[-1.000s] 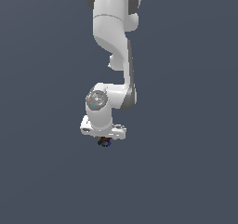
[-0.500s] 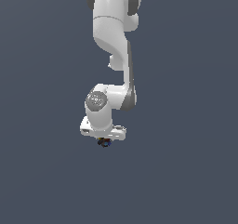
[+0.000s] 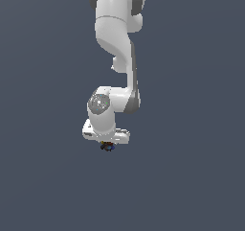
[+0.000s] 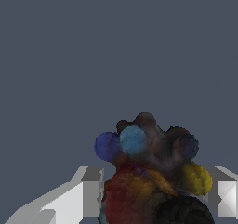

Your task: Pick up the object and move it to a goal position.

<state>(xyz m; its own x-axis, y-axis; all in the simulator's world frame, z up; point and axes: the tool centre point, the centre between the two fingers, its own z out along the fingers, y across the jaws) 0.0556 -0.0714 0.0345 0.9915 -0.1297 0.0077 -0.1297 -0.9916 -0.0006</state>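
The object (image 3: 107,147) is a tiny dark lump with red, blue and yellow specks, poking out just under the white gripper (image 3: 107,144) in the exterior view. In the wrist view the object (image 4: 148,172) fills the space between the two grey fingers (image 4: 88,190), with blue bulbs, a red body and a yellow patch. The gripper is shut on the object. The white arm (image 3: 117,48) comes down from the top of the exterior view. The fingertips are hidden behind the hand in the exterior view.
A plain dark grey-blue surface (image 3: 191,167) fills the background in both views. No other objects show.
The gripper with the object has shifted very slightly; otherwise the arm keeps nearly the same pose.
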